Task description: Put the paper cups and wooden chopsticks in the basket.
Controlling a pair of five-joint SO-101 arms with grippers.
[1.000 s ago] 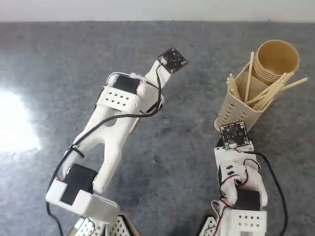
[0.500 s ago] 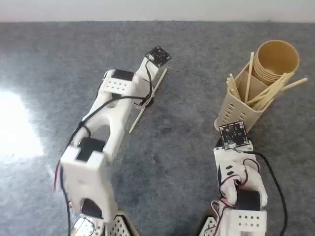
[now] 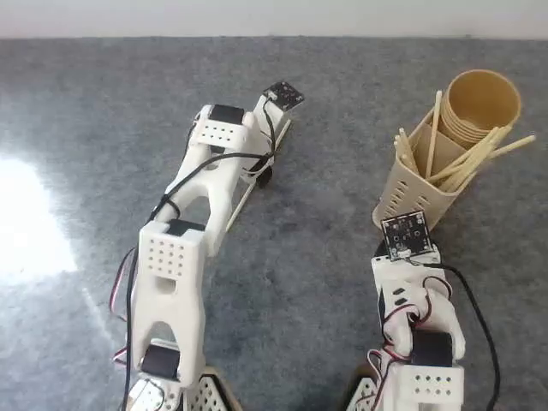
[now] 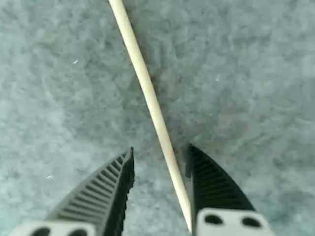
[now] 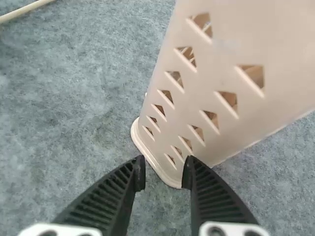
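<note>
L arm stretched well out over the grey table [image 3: 360,103], wrist right above the one loose chopstick [image 3: 242,203]. That stick lies flat on the table, slanting away from the robot, mid-table, well apart from the basket [image 3: 407,193]. Wrist view: left gripper [image 4: 160,150] sits low over it, jaws apart at a medium gap, chopstick [image 4: 147,93] running up between them. It passes just beside one finger [image 4: 211,182]; can't tell if it touches. The other finger stands clear of it. Not clamped, stick lies on the table.

R arm is tucked back near its base, wrist pointing at the basket. Right gripper [image 5: 163,161] is down near the table, jaws apart at a narrowish gap, holding nothing. The basket's bottom corner [image 5: 162,169] sits right at the fingertips; contact unclear. Basket wall w/ triangle cut-outs [image 5: 231,73] rises just ahead.

Basket stands on the far right side of the table. The stack of paper cups [image 3: 479,103] is in its far compartment, and a bunch of chopsticks [image 3: 467,163] pokes out of the near one, fanned in several directions.
</note>
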